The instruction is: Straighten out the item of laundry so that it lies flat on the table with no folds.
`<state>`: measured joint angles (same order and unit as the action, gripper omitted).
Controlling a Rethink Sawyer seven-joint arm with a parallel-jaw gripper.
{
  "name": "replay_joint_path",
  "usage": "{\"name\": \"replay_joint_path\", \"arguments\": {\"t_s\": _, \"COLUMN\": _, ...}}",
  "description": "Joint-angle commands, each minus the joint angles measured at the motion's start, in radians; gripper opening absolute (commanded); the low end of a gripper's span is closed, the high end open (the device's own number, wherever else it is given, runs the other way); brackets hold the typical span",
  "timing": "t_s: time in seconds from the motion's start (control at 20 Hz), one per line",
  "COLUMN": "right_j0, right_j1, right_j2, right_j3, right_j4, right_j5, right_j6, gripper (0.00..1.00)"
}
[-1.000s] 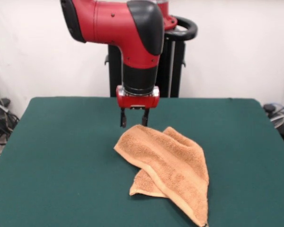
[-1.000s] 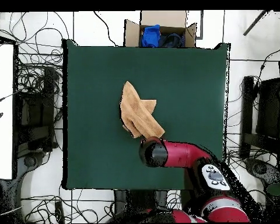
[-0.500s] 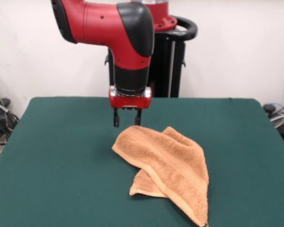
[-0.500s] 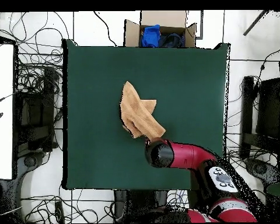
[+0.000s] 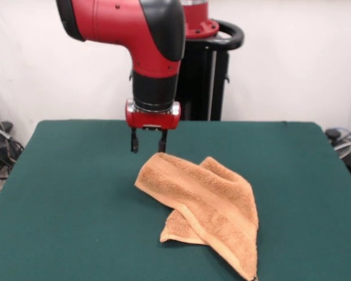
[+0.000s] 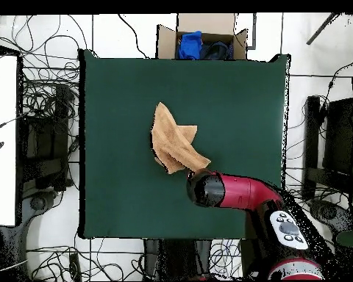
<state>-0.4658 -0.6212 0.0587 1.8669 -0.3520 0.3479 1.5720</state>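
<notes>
The towel [image 5: 202, 205] looks soft, light and floppy, folded over on the desk [image 5: 76, 193]; best grab a corner; the gripper [image 5: 148, 140] hangs above, fingers apart, holding nothing.

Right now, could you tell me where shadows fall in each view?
Front view: a soft shadow lies on the table under the towel's lifted lower-left edge; the end effector casts none I can make out. Overhead view: even lighting, no clear shadows.
</notes>
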Motion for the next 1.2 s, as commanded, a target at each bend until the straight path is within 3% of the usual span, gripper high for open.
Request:
{"name": "replay_joint_path", "arguments": {"t_s": 0.05, "right_j0": 0.023, "right_j1": -0.069, "right_j2": 0.115, "right_j3": -0.07, "right_j4": 0.008, "right_j5": 0.137, "right_j6": -0.014, "gripper": 1.0}}
{"name": "replay_joint_path", "arguments": {"t_s": 0.35, "right_j0": 0.04, "right_j1": -0.116, "right_j2": 0.118, "right_j3": -0.052, "right_j4": 0.024, "right_j5": 0.181, "right_j6": 0.003, "gripper": 1.0}}
{"name": "replay_joint_path", "arguments": {"t_s": 1.2, "right_j0": 0.054, "right_j1": -0.067, "right_j2": 0.128, "right_j3": -0.052, "right_j4": 0.02, "right_j5": 0.112, "right_j6": 0.05, "gripper": 1.0}}
